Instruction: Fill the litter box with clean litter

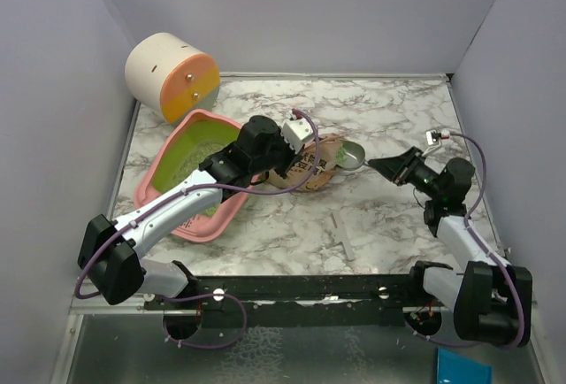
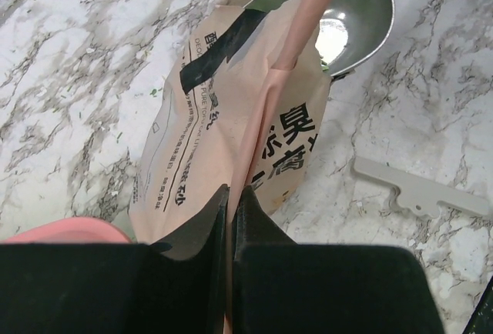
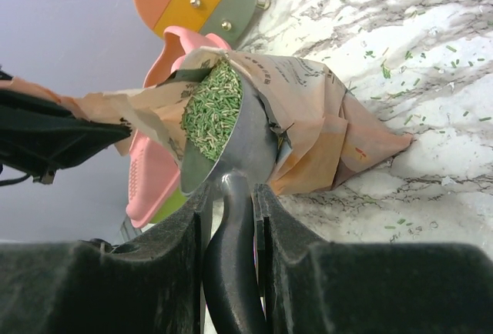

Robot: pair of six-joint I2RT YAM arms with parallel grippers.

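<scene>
Your right claw [image 3: 231,199] grips the scoop [image 3: 248,149] by its handle. Just ahead of it, the bowl, heaped with clean litter [image 3: 212,111], sits in the paper bag [image 3: 323,118] mouth. Your left claw [image 2: 231,203] pinches the bag's edge, and the litter box [image 1: 150,191] lies just to its left on the counter [image 1: 389,216].

Tabletop [image 1: 371,225] is white marble pattern, grey veins. Boxed in by plain pale lavender walls: back wall [image 1: 309,12], left wall [image 1: 44,92], right wall [image 1: 522,65]. Black rail [image 1: 292,288] along near edge, dull grey surface [image 1: 292,349] nearer still. Light even, soft shadows.
</scene>
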